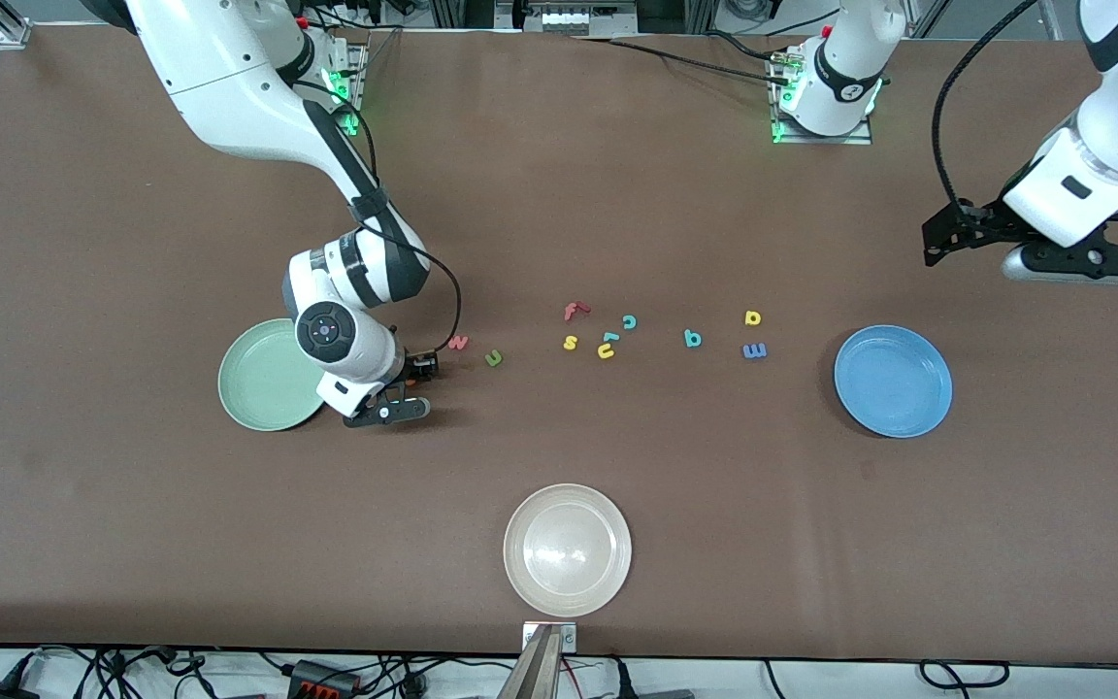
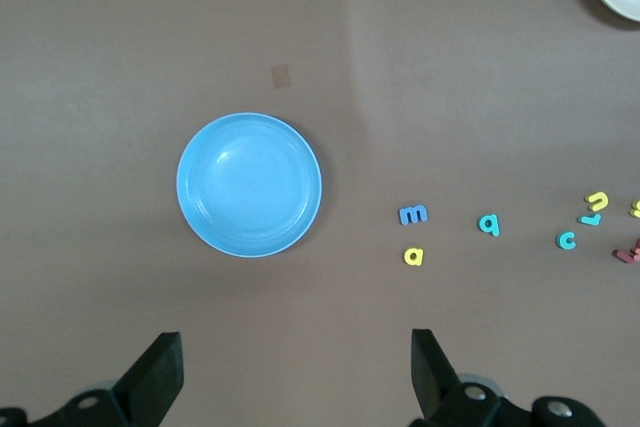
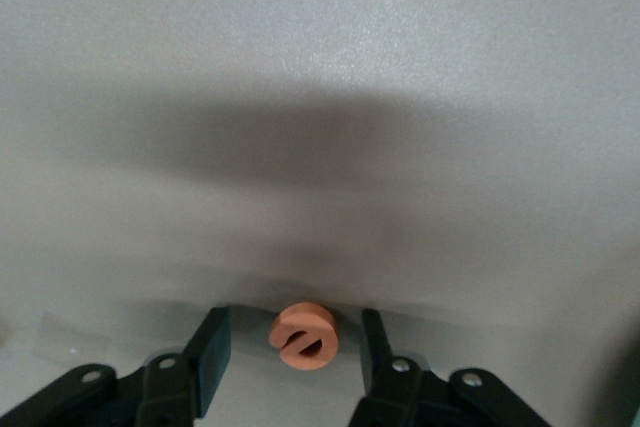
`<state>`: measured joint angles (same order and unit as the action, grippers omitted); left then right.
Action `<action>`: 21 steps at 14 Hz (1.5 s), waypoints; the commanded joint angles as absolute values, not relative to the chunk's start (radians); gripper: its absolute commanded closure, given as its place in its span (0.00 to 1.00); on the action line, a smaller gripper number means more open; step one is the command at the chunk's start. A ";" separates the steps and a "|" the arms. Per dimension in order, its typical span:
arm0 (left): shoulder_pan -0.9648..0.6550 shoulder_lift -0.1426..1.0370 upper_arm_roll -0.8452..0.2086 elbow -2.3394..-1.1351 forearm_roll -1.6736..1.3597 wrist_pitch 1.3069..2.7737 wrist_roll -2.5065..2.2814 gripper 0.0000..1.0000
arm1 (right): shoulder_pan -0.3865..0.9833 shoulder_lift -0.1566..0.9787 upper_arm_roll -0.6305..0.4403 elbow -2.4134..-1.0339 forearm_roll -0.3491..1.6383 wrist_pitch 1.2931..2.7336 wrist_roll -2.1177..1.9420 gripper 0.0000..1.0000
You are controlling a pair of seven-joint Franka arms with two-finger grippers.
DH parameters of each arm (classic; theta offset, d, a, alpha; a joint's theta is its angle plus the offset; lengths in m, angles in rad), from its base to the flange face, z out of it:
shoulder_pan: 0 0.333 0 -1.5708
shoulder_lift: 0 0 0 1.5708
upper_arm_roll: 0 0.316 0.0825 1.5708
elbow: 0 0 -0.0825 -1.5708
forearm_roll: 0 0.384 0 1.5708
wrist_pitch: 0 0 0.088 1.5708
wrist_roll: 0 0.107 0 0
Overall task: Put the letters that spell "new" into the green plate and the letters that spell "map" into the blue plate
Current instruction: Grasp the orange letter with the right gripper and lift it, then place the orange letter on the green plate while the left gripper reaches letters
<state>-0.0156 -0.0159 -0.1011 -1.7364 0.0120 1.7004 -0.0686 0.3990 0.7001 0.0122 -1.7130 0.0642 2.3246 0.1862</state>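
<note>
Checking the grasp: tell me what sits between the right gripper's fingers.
In the right wrist view, the orange "e" lies on the table between the right gripper's fingers, with gaps showing on both sides.

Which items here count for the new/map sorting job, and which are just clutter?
Job:
- orange e, between the right hand's fingers
- pink-red w
- green n
- blue m
- yellow a
- teal p
- green plate
- blue plate

Clutter:
- red f
- yellow s
- teal c
- yellow u
- beige-white plate

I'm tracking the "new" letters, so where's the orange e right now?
The orange e lies on the table between the right pincer's open fingers, beside the green plate.
</note>
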 commanded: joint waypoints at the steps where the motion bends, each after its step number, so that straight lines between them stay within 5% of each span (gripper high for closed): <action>1: -0.014 0.041 -0.115 -1.715 -0.006 1.684 -0.055 0.00 | 0.410 0.713 0.008 -1.697 0.074 2.330 0.187 0.53; 4: -0.017 0.118 -0.135 -1.715 -0.006 1.686 -0.054 0.00 | 0.410 0.712 0.009 -1.697 0.074 2.330 0.181 0.79; 7: -0.018 0.214 -0.179 -1.713 -0.006 1.706 -0.054 0.00 | 0.405 0.707 0.008 -1.697 0.075 2.324 0.176 0.94; 15: -0.017 0.406 -0.206 -1.718 -0.003 1.951 0.404 0.00 | 0.280 0.592 -0.031 -1.654 0.063 2.096 0.111 0.95; 21: -0.055 0.426 -0.209 -1.977 -0.002 2.315 0.523 0.00 | 0.167 0.538 -0.041 -1.798 0.057 2.103 0.031 0.93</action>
<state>-0.0368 0.4423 -0.2047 -1.8718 0.0114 2.1868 0.4910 0.1672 0.5829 -0.0469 -1.7269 0.0628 2.0890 0.0313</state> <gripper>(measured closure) 0.000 0.700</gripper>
